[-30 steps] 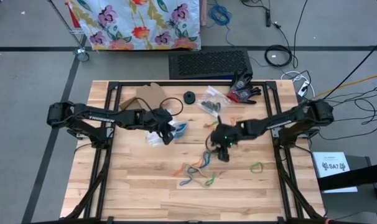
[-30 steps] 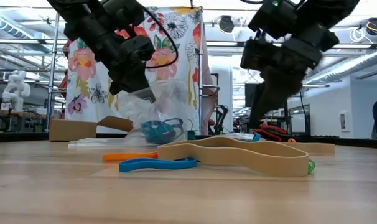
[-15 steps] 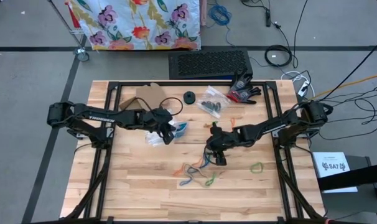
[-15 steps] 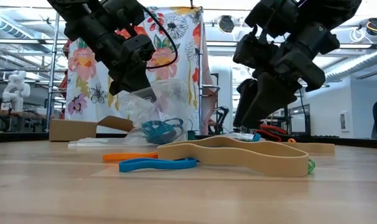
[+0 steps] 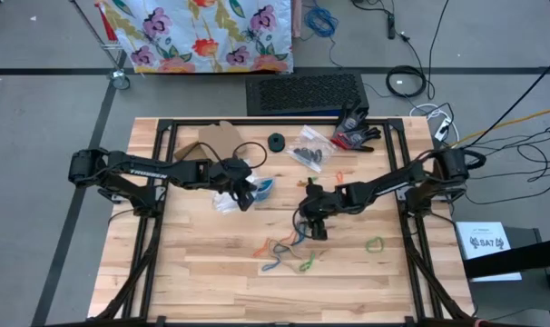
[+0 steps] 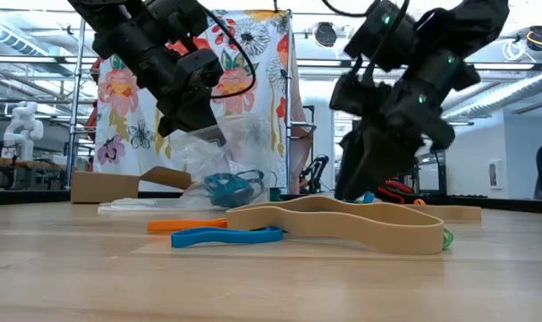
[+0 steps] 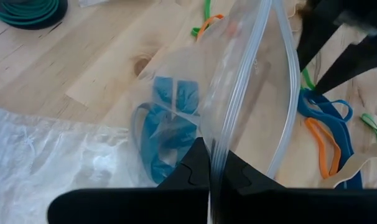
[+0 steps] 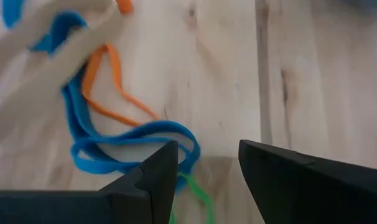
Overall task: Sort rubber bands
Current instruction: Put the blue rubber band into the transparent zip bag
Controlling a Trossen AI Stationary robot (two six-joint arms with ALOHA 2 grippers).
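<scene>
1. Left pincer [image 5: 247,195] together on the rim of a clear bag [image 7: 238,93], holding it up over the surface [image 5: 202,272], left of middle.
2. Inside that bag, a bunch of blue bands [image 7: 167,124]; seen in the low view too, hanging just above the wood [image 6: 231,186].
3. Right pincer [image 5: 317,228] apart, tips down close to the surface at the edge of the loose pile of bands [image 5: 289,250] near the middle.
4. In the right wrist view, between and just ahead of the fingers [image 8: 145,183]: a blue band [image 8: 135,146] looped beside an orange band [image 8: 111,84], with a green band [image 8: 198,199] running under the tips; not gripped, as far as visible.
5. Tan band [image 6: 342,224] lying flat, nearest the low camera, blue and orange ones just beside it.
6. One green band [image 5: 374,243] apart from the pile, toward the right edge.
</scene>
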